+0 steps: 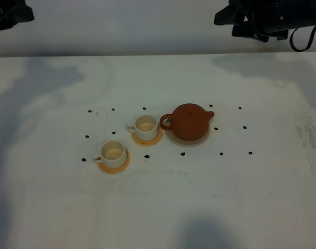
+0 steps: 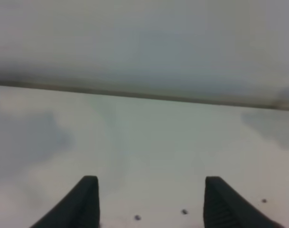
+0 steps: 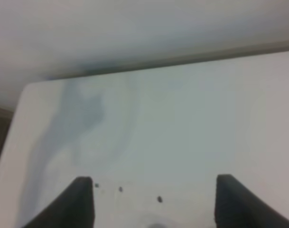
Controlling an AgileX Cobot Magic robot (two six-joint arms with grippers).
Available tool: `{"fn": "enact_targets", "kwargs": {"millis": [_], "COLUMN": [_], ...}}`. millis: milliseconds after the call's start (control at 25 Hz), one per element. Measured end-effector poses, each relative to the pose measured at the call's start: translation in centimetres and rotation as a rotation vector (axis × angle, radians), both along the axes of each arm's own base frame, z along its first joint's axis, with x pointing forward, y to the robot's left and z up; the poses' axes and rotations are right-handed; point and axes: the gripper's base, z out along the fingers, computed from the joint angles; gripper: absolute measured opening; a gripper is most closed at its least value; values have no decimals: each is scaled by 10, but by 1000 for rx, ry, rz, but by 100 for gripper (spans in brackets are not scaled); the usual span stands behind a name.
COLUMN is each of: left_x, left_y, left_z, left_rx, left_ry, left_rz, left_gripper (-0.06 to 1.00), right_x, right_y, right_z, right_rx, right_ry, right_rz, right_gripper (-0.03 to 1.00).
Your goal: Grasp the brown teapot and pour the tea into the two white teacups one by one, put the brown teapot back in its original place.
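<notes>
Left tool [image 2: 151,178] and right tool [image 3: 153,178] stand open, empty. Brown teapot [image 1: 189,122] is probably rigid, brittle, smooth clay; grip its left-facing loop handle [image 1: 165,122].

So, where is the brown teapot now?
In the high view, the brown teapot sits on the cream saucer, just right of centre, beside the farther white teacup.

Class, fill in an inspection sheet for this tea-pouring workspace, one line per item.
Surface: white table, faint smudges and shadows.
Job's things: brown teapot upright on cream saucer, lid on; far teacup and near teacup left of it, each on an orange coaster.
Clutter: small black dots ringing the set.
Grippers: left gripper and right gripper open, empty.
Cables: black loop by the right arm.
Surroundings: plain grey wall.
</notes>
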Motion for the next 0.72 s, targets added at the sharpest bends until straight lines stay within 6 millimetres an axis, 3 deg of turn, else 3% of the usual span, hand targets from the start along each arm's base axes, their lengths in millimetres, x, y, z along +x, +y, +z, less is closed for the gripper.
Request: {"fn": "enact_targets", "kwargs": {"millis": [320, 720], "left_x": [-12, -28], "left_y": [11, 24], "left_z": [9, 26], "left_rx": [137, 322], "left_ry": [14, 9], "left_rz": [61, 132], "left_gripper": [50, 50], "right_x": [-3, -12], "right_y": [-11, -28], "right_z": [-1, 26], "right_rx": [-175, -386], "right_ry": [-26, -127], "right_rz": [-4, -38], "right_gripper": [52, 50]}}
